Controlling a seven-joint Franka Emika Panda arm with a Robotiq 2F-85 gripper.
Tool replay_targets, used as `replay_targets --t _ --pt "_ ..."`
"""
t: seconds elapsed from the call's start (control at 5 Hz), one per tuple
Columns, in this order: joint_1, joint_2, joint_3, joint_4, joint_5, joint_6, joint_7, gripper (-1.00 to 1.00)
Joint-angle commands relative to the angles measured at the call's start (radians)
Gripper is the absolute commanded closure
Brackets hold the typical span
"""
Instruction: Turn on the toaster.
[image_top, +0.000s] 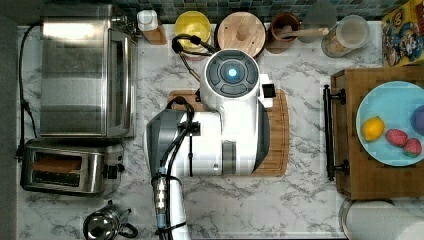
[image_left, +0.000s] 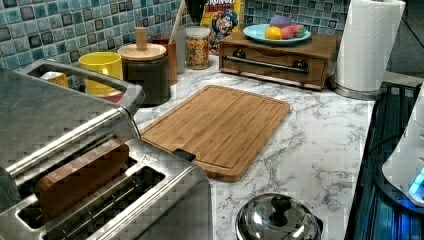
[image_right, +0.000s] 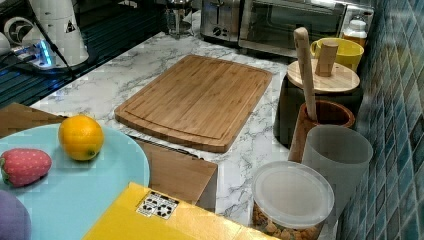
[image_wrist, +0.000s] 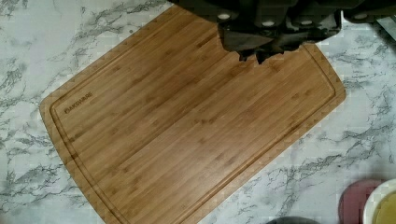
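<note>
The toaster (image_top: 92, 172) stands at the top view's lower left, a small steel box with a brown slice in one of its two slots. Its black lever knob (image_top: 113, 171) sticks out of the end that faces the arm. It also fills the left view's near corner as the toaster (image_left: 165, 200), and sits far back in the right view as the toaster (image_right: 220, 17). My gripper (image_wrist: 260, 57) hangs above the bamboo cutting board (image_wrist: 187, 121), fingertips together and nothing between them. It is well to the right of the toaster in the top view, hidden under the white arm (image_top: 225, 125).
A large steel toaster oven (image_top: 82, 70) stands just behind the toaster. A round steel kettle (image_top: 102, 225) sits in front of it. Jars, a yellow mug (image_top: 192, 25) and a utensil holder line the tiled wall. A wooden box with a fruit plate (image_top: 390, 125) is at the top view's right.
</note>
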Motion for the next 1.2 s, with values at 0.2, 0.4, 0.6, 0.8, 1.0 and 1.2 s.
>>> replay_targets --t 0.2,0.4,0.6,0.8,1.0,1.2 --pt "0.002 0.026 0.003 -0.007 0.020 -0.004 -0.069 1.00" --pt "0.023 -0.024 0.025 -0.085 0.059 0.048 -0.118 1.00" --pt "0.059 -0.023 0.064 -0.089 0.083 0.027 -0.173 1.00" --pt "0.094 -0.134 0.116 -0.146 0.091 0.019 -0.173 1.00" --pt "0.120 -0.161 0.127 -0.156 0.119 0.014 -0.181 1.00" --pt "0.152 -0.187 0.162 -0.186 0.105 0.026 -0.164 1.00"
